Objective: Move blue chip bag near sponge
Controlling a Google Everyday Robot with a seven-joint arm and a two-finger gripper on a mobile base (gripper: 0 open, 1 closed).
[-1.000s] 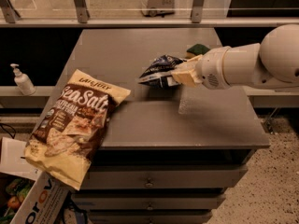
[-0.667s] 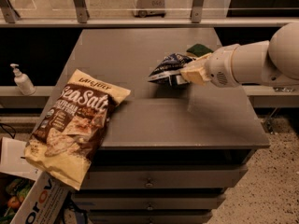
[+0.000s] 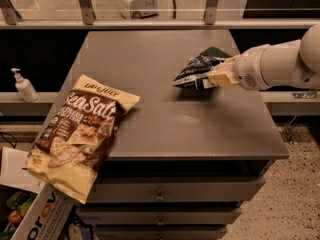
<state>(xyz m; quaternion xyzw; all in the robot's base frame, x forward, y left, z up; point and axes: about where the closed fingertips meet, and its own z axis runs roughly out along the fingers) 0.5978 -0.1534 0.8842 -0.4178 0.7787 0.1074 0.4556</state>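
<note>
Nearest us, below the front edge of the bench [image 3: 150,54], are its drawers [image 3: 160,196]. On top, the large brown and cream "Sea Salt" bag [image 3: 80,131] lies at the front-left corner, its lower end hanging over the edge; it has no part in this job and we leave it alone.

Further back, about midway along the right edge, the white arm [image 3: 280,64] reaches in from the right side. Its gripper [image 3: 216,78] is pinching the right end of the blue chip bag [image 3: 192,71], which sticks out leftward from the fingers toward the middle of the bench. A shadow on the top just in front of the bag suggests to us that it hangs a little above the surface and is not resting on it.

Just behind the bag, toward the far-right corner, we see the dark green top of the sponge [image 3: 216,51]; the bag hides part of it, and we cannot tell whether the two touch.

We judge that we are in the carrying step, at its very end: the bag is already beside the sponge. The next move calls for lowering the bag onto bare bench top next to the sponge, not onto it, then parting the fingers and drawing back to the right without dragging the foil.

Beyond the left edge stands a pump bottle [image 3: 23,86], and past the far edge a white appliance [image 3: 140,1].
</note>
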